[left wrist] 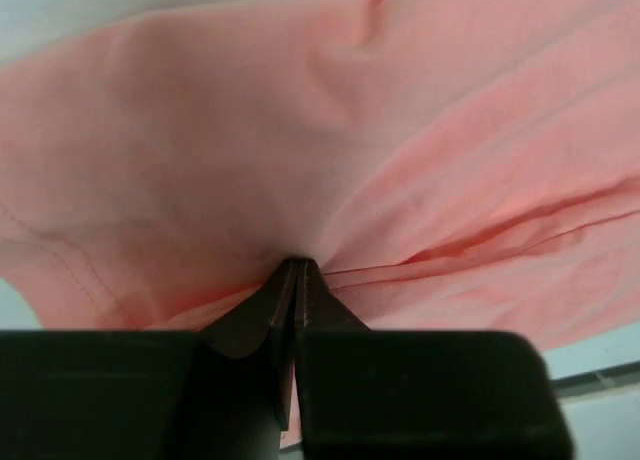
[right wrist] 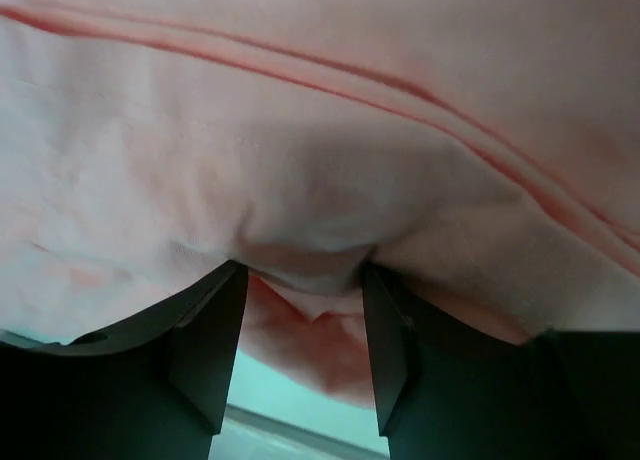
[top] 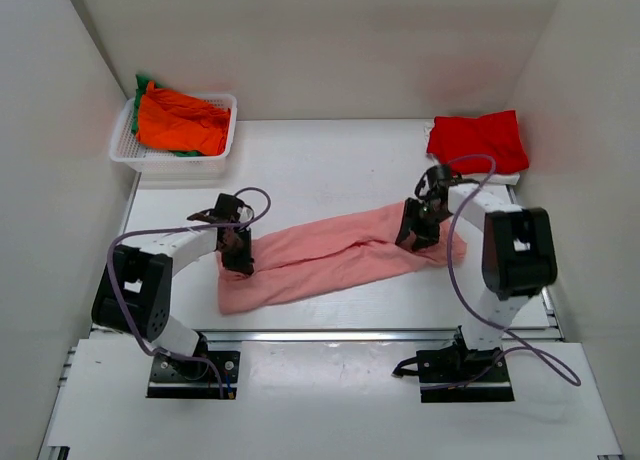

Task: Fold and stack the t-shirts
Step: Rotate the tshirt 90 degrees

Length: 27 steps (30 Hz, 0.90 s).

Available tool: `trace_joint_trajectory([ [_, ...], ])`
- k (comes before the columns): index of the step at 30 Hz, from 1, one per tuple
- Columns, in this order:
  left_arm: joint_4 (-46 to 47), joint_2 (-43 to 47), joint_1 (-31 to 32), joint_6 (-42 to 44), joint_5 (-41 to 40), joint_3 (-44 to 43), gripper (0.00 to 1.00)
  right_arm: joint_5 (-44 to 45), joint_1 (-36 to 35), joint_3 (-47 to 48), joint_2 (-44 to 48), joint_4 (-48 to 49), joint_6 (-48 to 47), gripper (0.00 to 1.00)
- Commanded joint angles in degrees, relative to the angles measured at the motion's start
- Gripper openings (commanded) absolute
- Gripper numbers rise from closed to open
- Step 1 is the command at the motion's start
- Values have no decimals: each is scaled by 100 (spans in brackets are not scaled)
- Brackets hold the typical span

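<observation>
The large salmon-pink t-shirt (top: 330, 255) lies stretched in a long band across the table's middle. My left gripper (top: 238, 255) is at its left end, shut on a pinch of the pink fabric (left wrist: 300, 130) that gathers into the closed tips (left wrist: 297, 265). My right gripper (top: 415, 230) is at the shirt's right end. Its jaws (right wrist: 300, 275) stand apart, with pink fabric (right wrist: 300, 130) bulging over and between the tips. The bright red t-shirt (top: 478, 140) lies folded at the back right. The orange t-shirt (top: 180, 125) lies on the green one (top: 143, 83) in the basket.
The white latticed basket (top: 170, 162) stands at the back left corner. White walls enclose the table on the left, back and right. A metal rail runs along the near edge in front of the arm bases.
</observation>
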<state>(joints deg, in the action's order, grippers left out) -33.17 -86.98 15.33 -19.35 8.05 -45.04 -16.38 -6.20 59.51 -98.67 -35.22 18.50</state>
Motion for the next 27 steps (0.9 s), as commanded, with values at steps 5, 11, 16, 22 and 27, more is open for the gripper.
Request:
trace_joint_trajectory([
  [5, -470, -46, 996, -332, 986, 338, 1, -1033, -303, 4025, -2652, -168, -258, 47],
  [11, -911, -277, 1456, -15, 2533, -478, 0, -2079, -391, 8860, -4932, -1293, -567, 51],
  [16, 98, 296, 586, -595, 3578, -1402, 5, -1748, -329, 8281, -3951, -1013, -821, 60],
  [22, 1401, -625, 295, -1264, 3774, -2761, 7, -1123, -540, 4637, -836, -181, -778, 54],
  [27, 1470, -2364, 488, -1070, 3177, -3949, 6, -781, -1696, 893, 1303, 1394, -147, 1],
])
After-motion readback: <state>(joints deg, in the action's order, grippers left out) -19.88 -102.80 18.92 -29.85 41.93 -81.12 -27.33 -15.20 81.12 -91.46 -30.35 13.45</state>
